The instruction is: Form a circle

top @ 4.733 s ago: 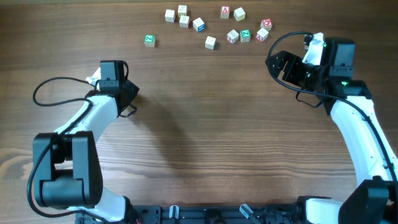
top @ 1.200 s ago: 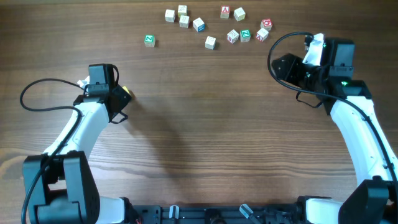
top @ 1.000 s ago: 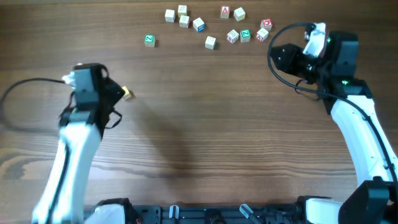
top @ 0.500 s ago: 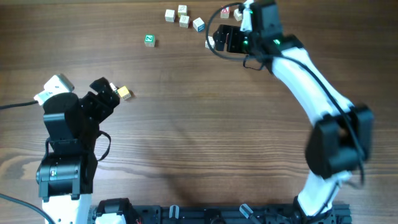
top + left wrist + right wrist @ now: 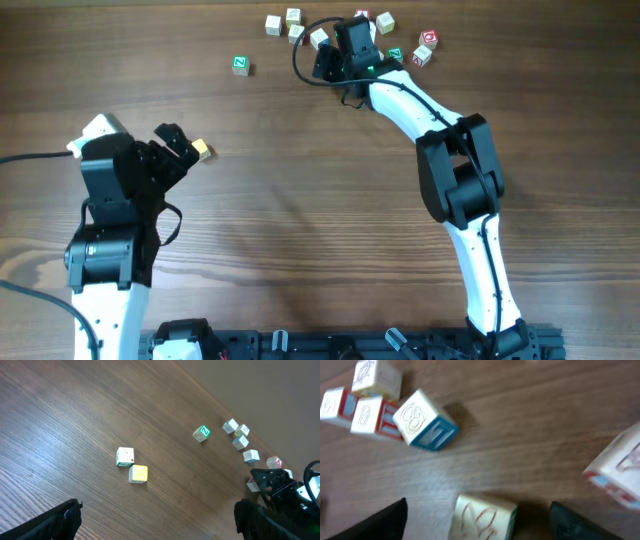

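The circle is only two cubes touching on the table: a cream cube with green marks [image 5: 125, 456] and a yellow-faced cube [image 5: 138, 473]. The overhead view shows just the yellow one [image 5: 202, 150]. My left gripper [image 5: 155, 527] stands open, short of them and holding nothing; from above it [image 5: 176, 150] is just left of the yellow cube. My right gripper [image 5: 480, 522] is open, low over the loose cubes at the far edge [image 5: 322, 62]. A cream cube with a green side [image 5: 482, 517] lies between its fingers with a gap on each side.
Loose letter cubes lie along the far edge: a green-marked one [image 5: 240, 65], a cream cluster [image 5: 292, 16], red and green ones [image 5: 420, 55]. A blue-sided cube [image 5: 425, 421] and a red-edged one [image 5: 620, 470] lie close to my right gripper.
My left gripper has opened and pulled back, leaving the yellow cube on the table. My right arm has swung from the right side to the far-edge cubes, its jaws now astride one.
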Robot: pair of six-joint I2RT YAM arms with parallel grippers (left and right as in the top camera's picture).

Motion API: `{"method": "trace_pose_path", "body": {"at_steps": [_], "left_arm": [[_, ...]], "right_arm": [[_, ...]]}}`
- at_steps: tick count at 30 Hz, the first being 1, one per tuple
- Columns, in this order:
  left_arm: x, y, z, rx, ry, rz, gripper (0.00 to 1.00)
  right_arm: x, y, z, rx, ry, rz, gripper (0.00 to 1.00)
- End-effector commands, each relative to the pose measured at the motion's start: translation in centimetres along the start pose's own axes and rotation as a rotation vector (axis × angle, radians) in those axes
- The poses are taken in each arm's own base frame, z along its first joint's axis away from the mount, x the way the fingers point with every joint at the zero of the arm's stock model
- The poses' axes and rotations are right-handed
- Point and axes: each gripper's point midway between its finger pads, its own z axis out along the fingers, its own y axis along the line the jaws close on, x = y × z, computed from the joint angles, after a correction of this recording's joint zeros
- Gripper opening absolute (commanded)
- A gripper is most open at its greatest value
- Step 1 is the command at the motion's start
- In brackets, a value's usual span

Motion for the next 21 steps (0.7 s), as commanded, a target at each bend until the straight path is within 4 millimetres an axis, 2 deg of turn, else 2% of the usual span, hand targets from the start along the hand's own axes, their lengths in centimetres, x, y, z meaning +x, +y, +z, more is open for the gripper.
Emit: {"method": "trace_pose_path", "body": {"at_steps": [1,3,5,7,9,10,12,13,14,15,17,18,19,21], "left_arm": [[-0.1,0.0,0.4,-0.004,0.007,0.005,1.00],[-0.1,0.0,0.3,-0.003,0.005,0.005,1.00],[-0.6,0.2,-0.2,-0.011,-0.024,0.003,1.00],[-1.5,0.6,-1.0,-0.032,-0.073,-0.001,1.00],[-2.9,1.1,-3.0,-0.040,-0.163,-0.013,1.00],[-3.5,1.3,-4.2,-0.039,-0.207,-0.021,1.00],[-4.9,2.4,-7.2,-0.061,-0.320,-0.046,1.00],[-5.4,3.1,-8.6,-0.077,-0.372,-0.060,1.00],[-6.0,4.3,-10.7,-0.105,-0.447,-0.099,1.00],[-6.4,5.8,-12.4,-0.142,-0.515,-0.173,1.00],[-5.9,9.6,-15.6,-0.253,-0.630,-0.328,1.00],[-5.4,10.5,-16.1,-0.279,-0.640,-0.360,1.00],[-4.7,11.0,-16.0,-0.301,-0.617,-0.364,1.00],[-4.2,11.3,-15.8,-0.319,-0.599,-0.352,1.00]], "right_arm": [[1.8,-1.1,1.7,0.035,0.029,-0.010,0.56],[3.0,-0.3,1.5,-0.003,0.084,-0.067,0.36],[2.8,0.0,0.1,-0.006,0.113,-0.129,0.27],[1.8,0.5,-1.8,-0.009,0.113,-0.176,0.21],[-0.1,1.7,-6.0,-0.021,0.114,-0.199,0.20],[-0.3,2.5,-7.7,-0.058,0.135,-0.198,0.17],[0.6,5.7,-11.3,-0.230,0.230,-0.189,0.16],[1.1,6.6,-11.9,-0.286,0.262,-0.190,0.16],[2.8,8.4,-13.2,-0.420,0.351,-0.186,0.16],[3.9,9.5,-14.0,-0.495,0.401,-0.189,0.15],[7.9,12.4,-15.7,-0.628,0.523,-0.216,0.15],[9.3,13.4,-16.3,-0.649,0.545,-0.252,0.15],[12.3,15.8,-17.2,-0.688,0.556,-0.386,0.16],[14.5,17.1,-17.0,-0.647,0.527,-0.513,0.16]]}}
